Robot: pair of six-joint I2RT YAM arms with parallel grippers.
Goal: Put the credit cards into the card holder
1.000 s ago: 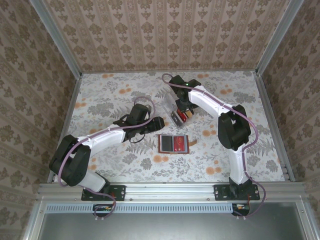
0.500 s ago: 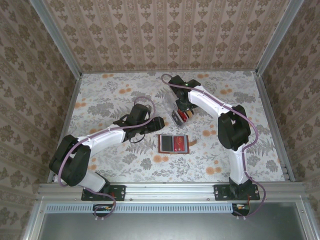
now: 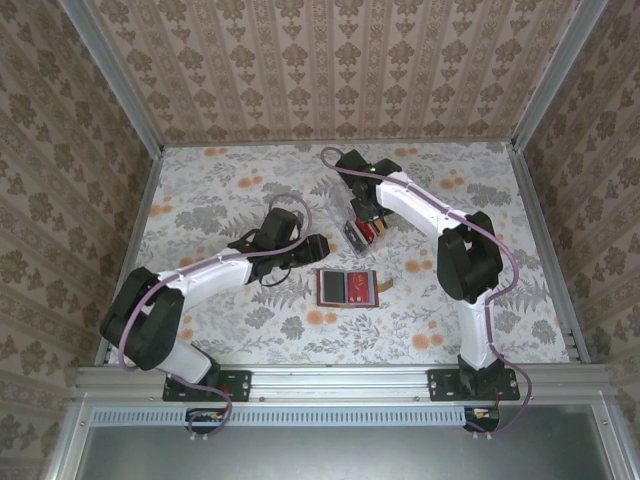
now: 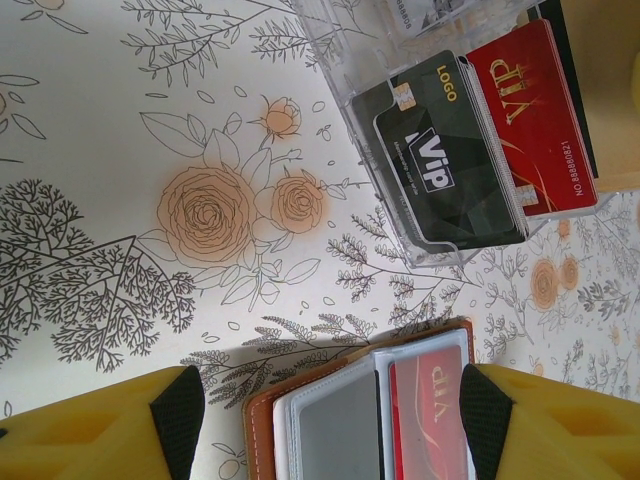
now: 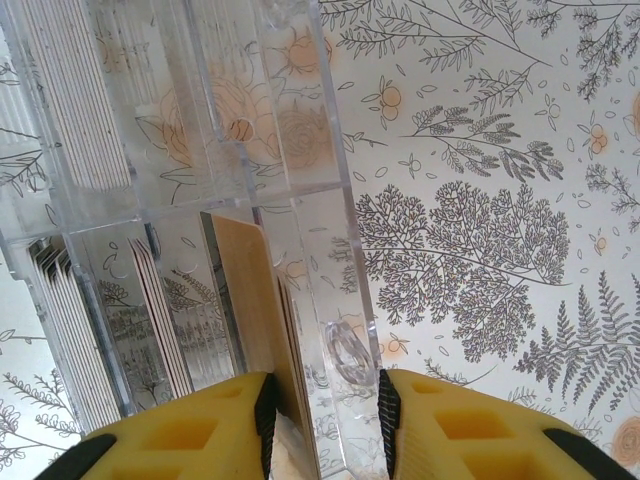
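Left gripper (image 4: 330, 420): fingers wide apart, near brown leather wallet (image 4: 262, 430) | Right gripper (image 5: 325, 410): around thin upright card (image 5: 250, 300), maybe squeezing, cannot tell

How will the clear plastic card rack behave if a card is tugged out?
The clear plastic rack looks rigid but thin-walled, probably light; it may slide or tip. The upright tan card between the right fingers seems stiff.
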